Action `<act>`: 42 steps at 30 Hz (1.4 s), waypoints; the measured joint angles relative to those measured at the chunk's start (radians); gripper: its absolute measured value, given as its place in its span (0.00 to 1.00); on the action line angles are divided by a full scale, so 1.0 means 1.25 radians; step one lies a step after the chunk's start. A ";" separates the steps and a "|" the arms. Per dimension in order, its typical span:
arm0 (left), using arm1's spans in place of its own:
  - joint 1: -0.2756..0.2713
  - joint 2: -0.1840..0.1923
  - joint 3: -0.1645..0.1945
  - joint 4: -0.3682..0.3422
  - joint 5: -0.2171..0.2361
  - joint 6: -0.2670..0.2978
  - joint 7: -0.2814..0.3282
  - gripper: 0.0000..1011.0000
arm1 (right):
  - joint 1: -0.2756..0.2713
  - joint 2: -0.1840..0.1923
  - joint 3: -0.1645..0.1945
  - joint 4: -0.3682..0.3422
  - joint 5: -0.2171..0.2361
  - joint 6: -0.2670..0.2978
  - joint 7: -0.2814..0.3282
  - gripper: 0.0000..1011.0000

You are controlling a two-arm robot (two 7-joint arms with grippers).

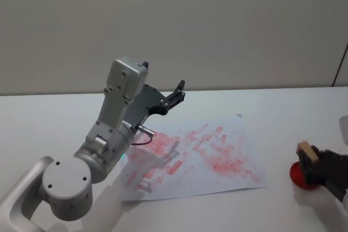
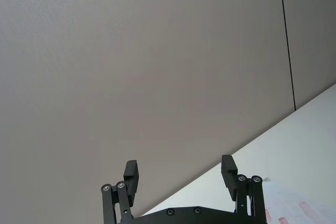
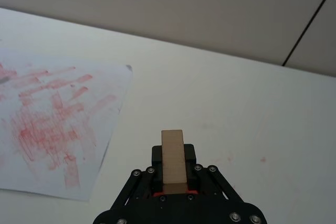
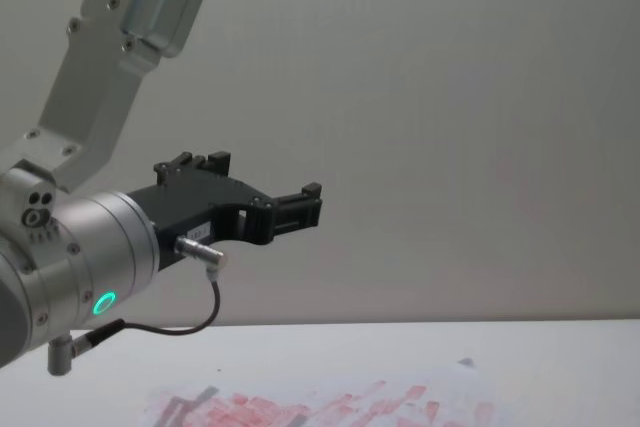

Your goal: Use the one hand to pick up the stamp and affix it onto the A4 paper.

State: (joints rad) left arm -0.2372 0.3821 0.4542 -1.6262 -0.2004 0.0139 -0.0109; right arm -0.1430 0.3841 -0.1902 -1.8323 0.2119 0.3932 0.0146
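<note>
By the red pad [image 1: 300,181], the right gripper [image 3: 173,155] clamps the stamp [image 3: 173,169].

Right gripper [image 1: 311,161] has its black fingers clamped on the stamp [image 3: 173,160], a light tan, wood-like block standing upright between them, out at the right side of the table [image 1: 272,110] and well apart from the sheet. The A4 paper [image 1: 228,148] lies flat and skewed on the white tabletop, a white sheet smeared with rows of small red rectangular prints.
</note>
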 joint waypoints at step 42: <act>0.000 0.000 0.000 0.000 0.000 0.000 0.000 0.99 | 0.232 -0.124 -0.084 0.261 -0.077 -0.038 0.377 0.21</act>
State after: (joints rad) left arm -0.2372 0.3821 0.4542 -1.6262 -0.2004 0.0139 -0.0109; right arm 0.1476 0.2294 -0.2952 -1.5060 0.1162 0.3459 0.4855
